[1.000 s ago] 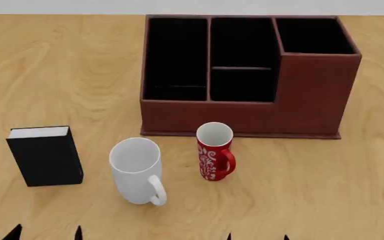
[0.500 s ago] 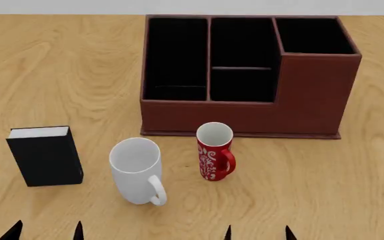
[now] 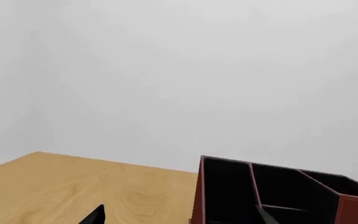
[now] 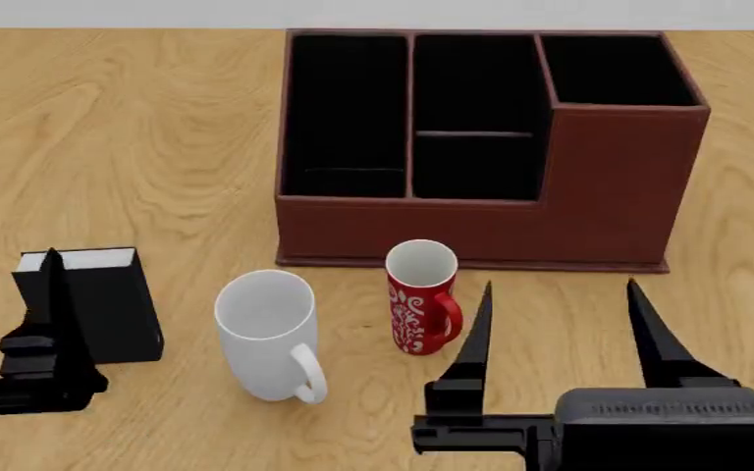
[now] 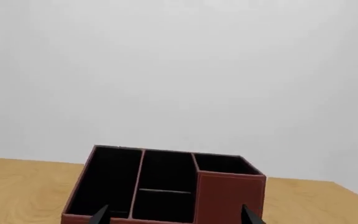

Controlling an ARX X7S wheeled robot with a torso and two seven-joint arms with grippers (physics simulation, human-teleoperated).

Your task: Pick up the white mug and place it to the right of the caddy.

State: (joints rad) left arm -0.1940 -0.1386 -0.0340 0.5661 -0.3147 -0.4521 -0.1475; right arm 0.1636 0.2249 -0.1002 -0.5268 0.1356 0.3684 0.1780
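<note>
Head view first: white mug (image 4: 268, 334) stands on the wooden bench (image 4: 129, 147), just in front of the caddy (image 4: 482, 147), beside a red mug (image 4: 420, 294). Our right gripper (image 4: 558, 329) has fingers wide and empty; left gripper (image 4: 50, 334), can't tell. We'd approach the mug's body, clear of the red one. Wrist views: caddy, plain white wall (image 5: 179, 70).

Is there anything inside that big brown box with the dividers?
The caddy looks empty: every compartment that shows is bare black lining, with no items poking up. The floor of the taller end section is in shadow, so something small lying there could go unseen.
</note>
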